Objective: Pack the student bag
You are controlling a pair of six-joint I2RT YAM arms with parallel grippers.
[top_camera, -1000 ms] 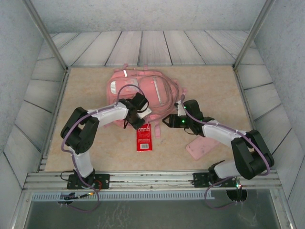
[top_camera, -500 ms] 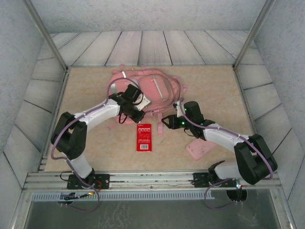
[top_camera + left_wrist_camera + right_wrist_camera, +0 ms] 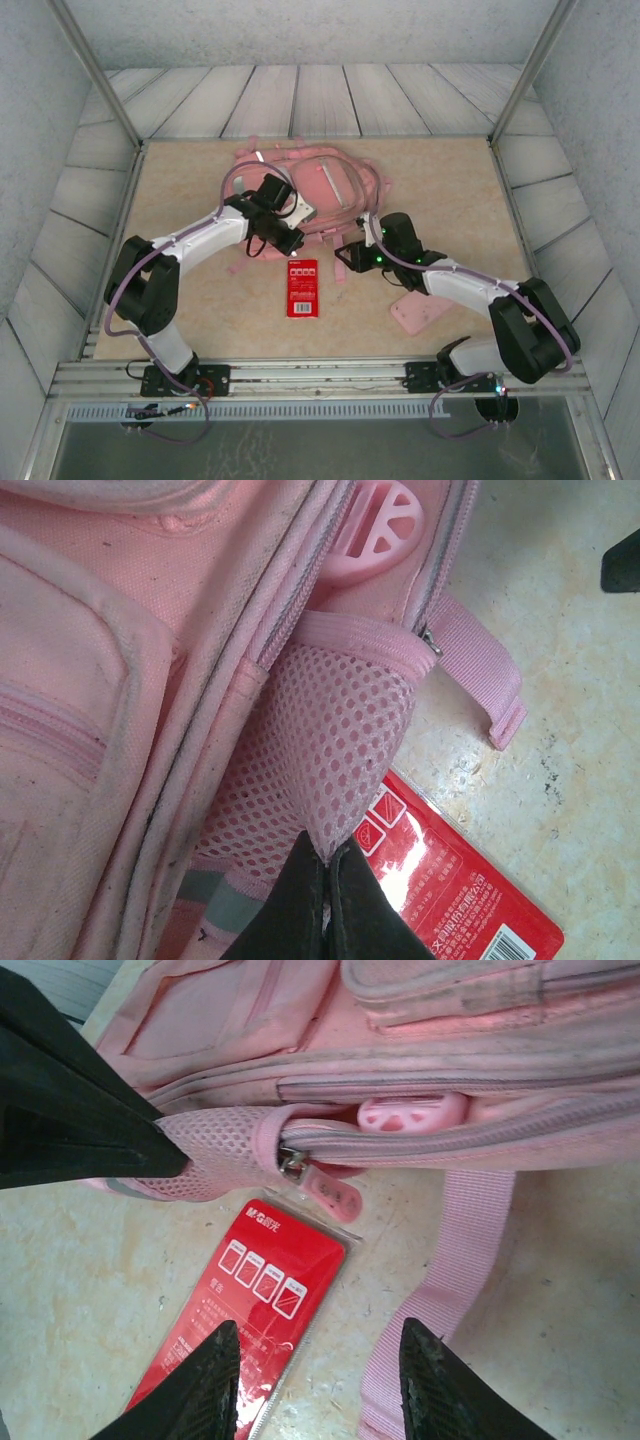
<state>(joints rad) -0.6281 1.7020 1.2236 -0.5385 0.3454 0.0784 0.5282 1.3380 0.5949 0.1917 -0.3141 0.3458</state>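
The student bag, a large pink backpack, lies at the back middle of the table. My left gripper is shut on the edge of its pink mesh side pocket, pulling the mesh taut. The bag's main zip is partly undone, and a pink round plastic piece shows in the gap. A pink zip pull hangs at the gap's end. My right gripper is open, hovering just in front of the bag above a red flat packet and a pink strap. It holds nothing.
The red packet lies on the table in front of the bag, between the two arms. A small flat pink case rests near the right arm's forearm. Loose pink straps trail from the bag's near side.
My left gripper has drawn back away from the red packet, pulling the bag's side with it. My right gripper has crept left towards the bag, and its jaws have narrowed.
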